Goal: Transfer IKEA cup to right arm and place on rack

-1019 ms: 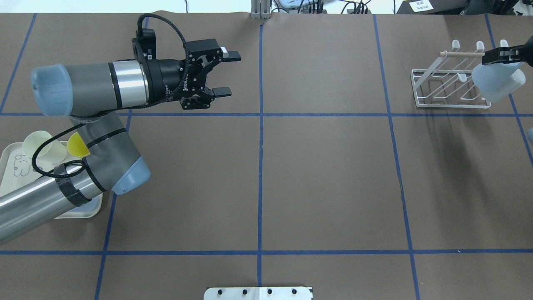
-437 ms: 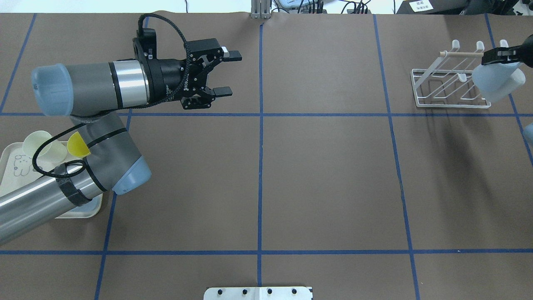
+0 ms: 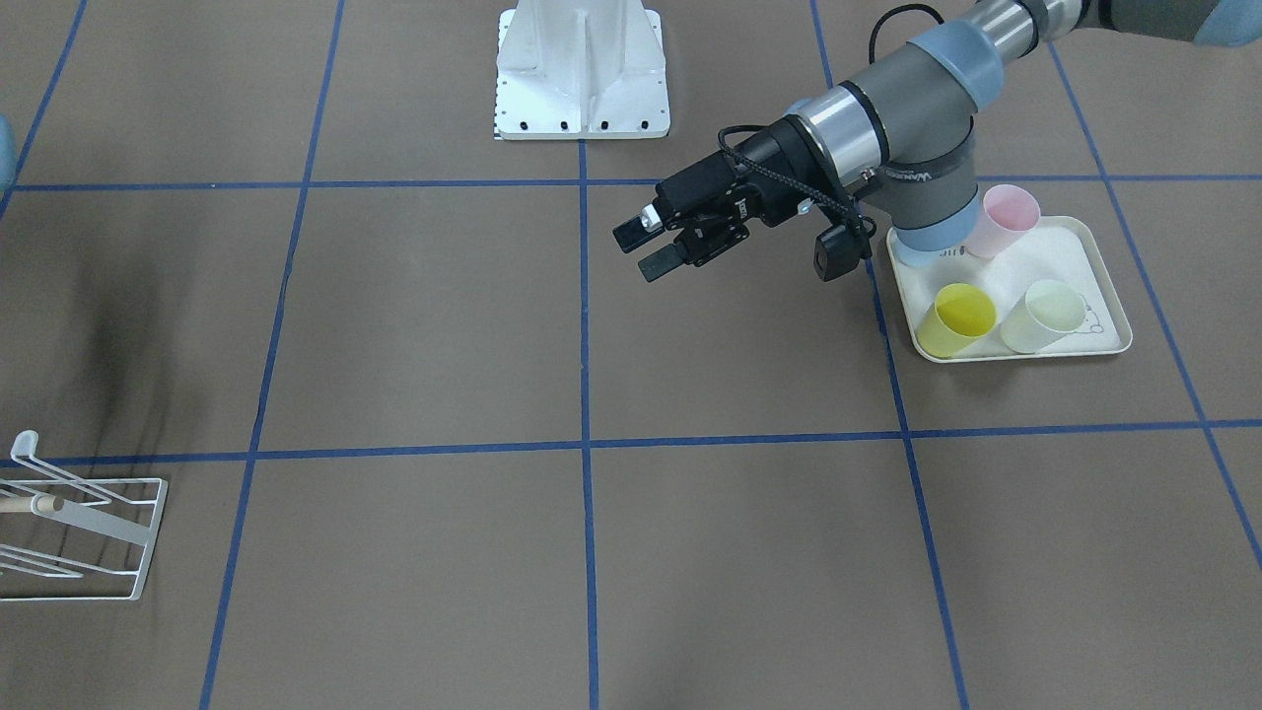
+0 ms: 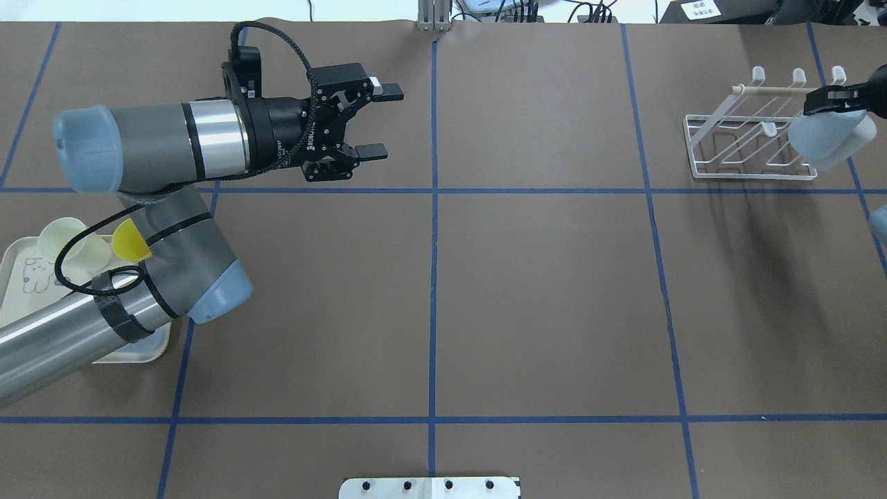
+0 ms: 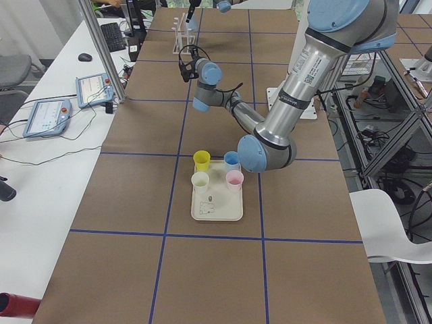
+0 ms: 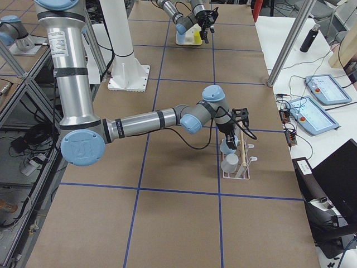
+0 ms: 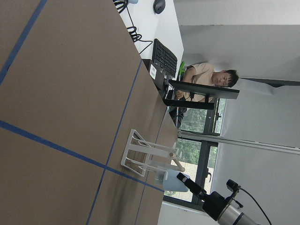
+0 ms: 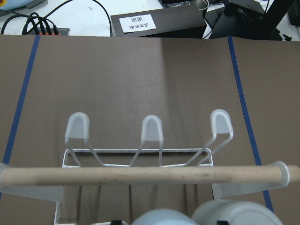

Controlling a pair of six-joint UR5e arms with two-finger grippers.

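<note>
We find the left gripper empty over the table's left half, fingers spread. Rightward, the right gripper pinches the pale-blue IKEA cup by its base end at the right end of the rack. We advise lowering slowly, centring the cup over a free prong and releasing only once it is seated. The exterior right view reveals a second cup there; the overhead view barely separates them.

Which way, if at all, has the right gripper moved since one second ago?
Yes, slightly. In the overhead view the right gripper, holding the pale blue cup, has shifted toward the view's bottom edge, away from the wooden dowel of the rack.
</note>
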